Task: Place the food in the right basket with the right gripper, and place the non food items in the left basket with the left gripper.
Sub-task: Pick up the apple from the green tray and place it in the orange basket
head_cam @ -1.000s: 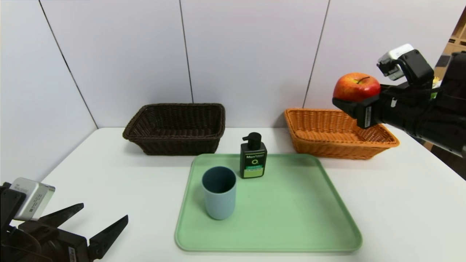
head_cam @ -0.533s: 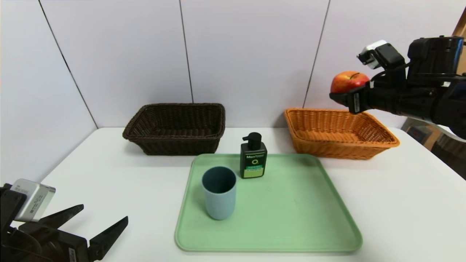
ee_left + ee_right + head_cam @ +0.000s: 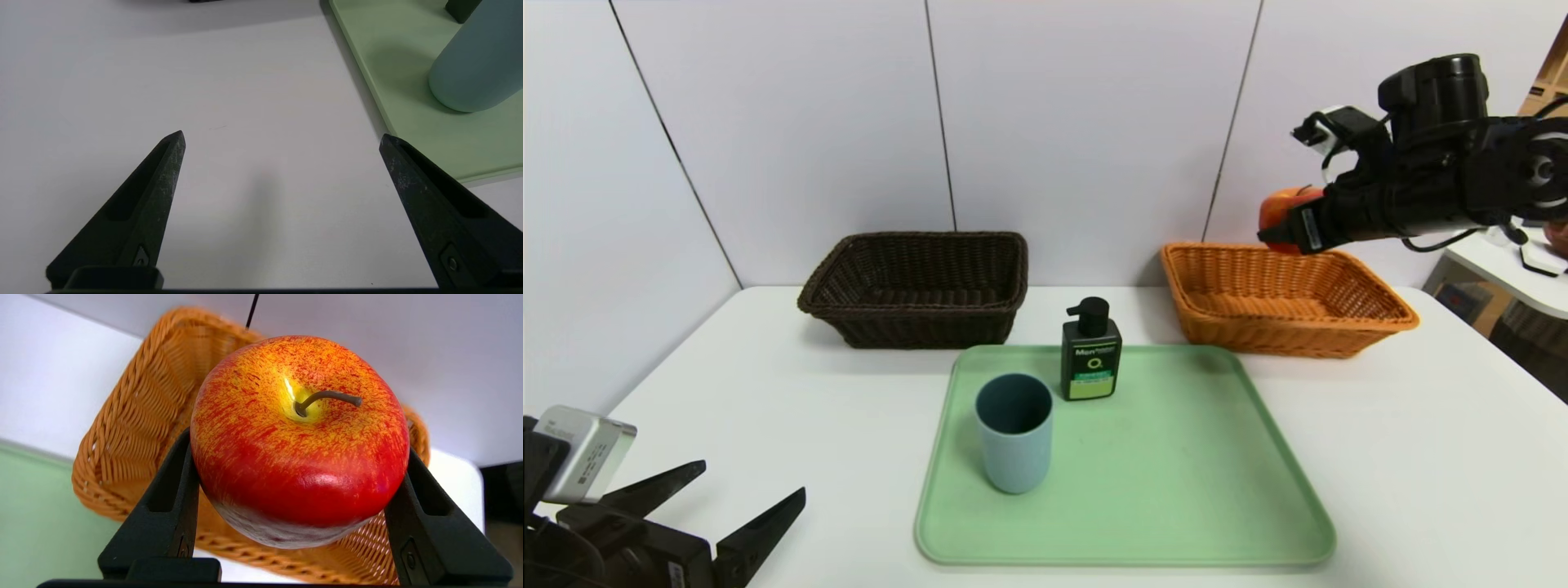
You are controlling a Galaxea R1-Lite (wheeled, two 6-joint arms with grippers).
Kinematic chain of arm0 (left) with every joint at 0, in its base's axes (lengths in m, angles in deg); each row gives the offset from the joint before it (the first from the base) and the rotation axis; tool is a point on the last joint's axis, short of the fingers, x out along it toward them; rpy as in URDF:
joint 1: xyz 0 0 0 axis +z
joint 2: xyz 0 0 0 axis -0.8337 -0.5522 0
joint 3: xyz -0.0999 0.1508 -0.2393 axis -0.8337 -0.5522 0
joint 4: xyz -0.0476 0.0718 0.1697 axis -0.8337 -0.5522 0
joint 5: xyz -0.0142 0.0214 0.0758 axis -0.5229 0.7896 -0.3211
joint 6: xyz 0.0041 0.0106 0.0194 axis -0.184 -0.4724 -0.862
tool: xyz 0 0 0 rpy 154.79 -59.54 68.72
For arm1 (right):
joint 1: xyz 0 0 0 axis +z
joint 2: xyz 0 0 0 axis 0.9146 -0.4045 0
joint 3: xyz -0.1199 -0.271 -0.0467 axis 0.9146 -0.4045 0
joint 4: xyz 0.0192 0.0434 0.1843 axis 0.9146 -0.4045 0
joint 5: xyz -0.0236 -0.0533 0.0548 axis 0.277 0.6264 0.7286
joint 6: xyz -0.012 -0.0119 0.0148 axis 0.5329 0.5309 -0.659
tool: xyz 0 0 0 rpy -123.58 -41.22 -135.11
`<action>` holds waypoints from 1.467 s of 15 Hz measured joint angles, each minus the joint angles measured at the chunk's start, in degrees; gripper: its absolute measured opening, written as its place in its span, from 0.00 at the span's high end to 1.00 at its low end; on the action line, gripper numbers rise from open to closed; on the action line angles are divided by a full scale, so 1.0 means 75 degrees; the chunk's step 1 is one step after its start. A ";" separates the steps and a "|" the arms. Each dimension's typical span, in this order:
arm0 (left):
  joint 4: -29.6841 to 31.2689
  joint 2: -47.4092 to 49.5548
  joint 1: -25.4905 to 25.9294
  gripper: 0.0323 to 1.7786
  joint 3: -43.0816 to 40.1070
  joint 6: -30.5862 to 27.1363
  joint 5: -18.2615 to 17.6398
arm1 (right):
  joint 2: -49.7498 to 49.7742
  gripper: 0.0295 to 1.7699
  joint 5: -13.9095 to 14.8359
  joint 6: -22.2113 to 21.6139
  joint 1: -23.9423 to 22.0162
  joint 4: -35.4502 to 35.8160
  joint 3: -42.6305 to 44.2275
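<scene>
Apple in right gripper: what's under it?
The apple, clamped in the right gripper, hangs over the orange basket. Woven wall and floor show around it; nothing else is seen inside, though the apple covers part of the floor in the wrist view.

Apple (image 3: pixel 1278 211) half behind right gripper (image 3: pixel 1278 237)

White table (image 3: pixel 768 384) w/ pale panelled walls (image 3: pixel 1086 122) behind, dark seams btwn panels.
</scene>
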 joint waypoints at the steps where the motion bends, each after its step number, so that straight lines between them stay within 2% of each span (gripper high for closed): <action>1: -0.0002 0.0018 0.0003 0.05 -0.0003 0.0000 0.0000 | -0.0164 0.32 -0.0015 -0.0151 0.0000 -0.0569 0.0429; 5: 0.0018 0.0050 0.0010 0.05 -0.0039 -0.0011 0.0008 | -0.1091 0.32 -0.0102 -0.0705 -0.0096 -0.2680 0.2009; 7: 0.0018 0.0050 0.0010 0.05 -0.0041 -0.0015 0.0008 | -0.1565 0.32 -0.0120 -0.0933 -0.0117 -0.3220 0.2428; 14: 0.0015 0.0018 0.0007 0.05 -0.0036 -0.0003 0.0000 | -0.2737 0.32 -0.0120 -0.0978 -0.0345 -0.2929 0.2649; 18: -0.0011 0.0007 0.0007 0.05 -0.0102 0.0102 0.0002 | -0.2914 0.32 -0.0065 -0.0978 -0.0356 -0.2128 0.2635; 22: 0.0013 0.0015 0.0007 0.05 -0.0166 0.0106 0.0000 | -0.2885 0.32 -0.0029 -0.0878 -0.0341 -0.2121 0.2606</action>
